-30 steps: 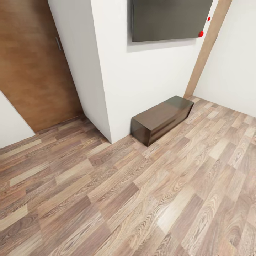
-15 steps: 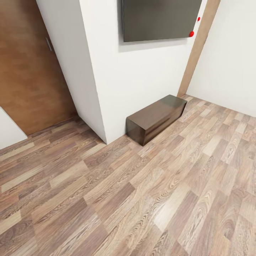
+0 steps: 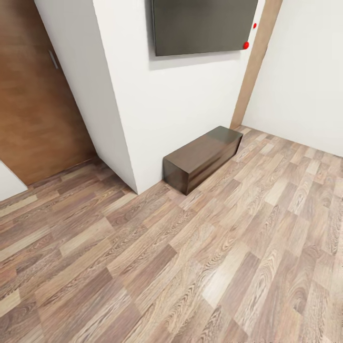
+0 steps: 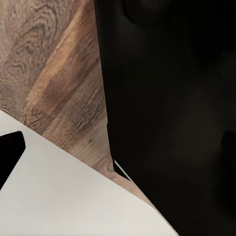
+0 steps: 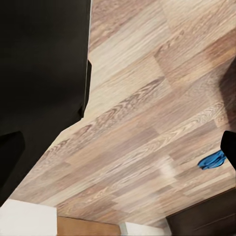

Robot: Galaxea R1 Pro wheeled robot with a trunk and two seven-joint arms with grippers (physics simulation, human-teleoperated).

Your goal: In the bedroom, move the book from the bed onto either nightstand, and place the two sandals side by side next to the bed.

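Observation:
One bright blue sandal [image 5: 212, 160] lies on the wood-plank floor [image 5: 147, 123] in the right wrist view, partly cut off by a dark fingertip [image 5: 229, 146] at the picture's edge. My right gripper [image 5: 118, 147] is open, its fingertips far apart with only floor between them. My left gripper [image 4: 118, 147] is open too, one black fingertip [image 4: 10, 150] at the frame's edge, in front of my black body. The book, the bed and the nightstand are out of view.
A long low dark brown cabinet [image 3: 202, 157] stands against a white wall under a dark wall screen [image 3: 202, 26]. A jutting wall corner [image 3: 133, 186] and a brown wooden door [image 3: 38, 109] stand to the left. Wood-plank floor [image 3: 190, 267] stretches ahead and right.
The head camera has turned right, so cabinet, screen and door have slid left in the picture. Nothing in the room itself has moved.

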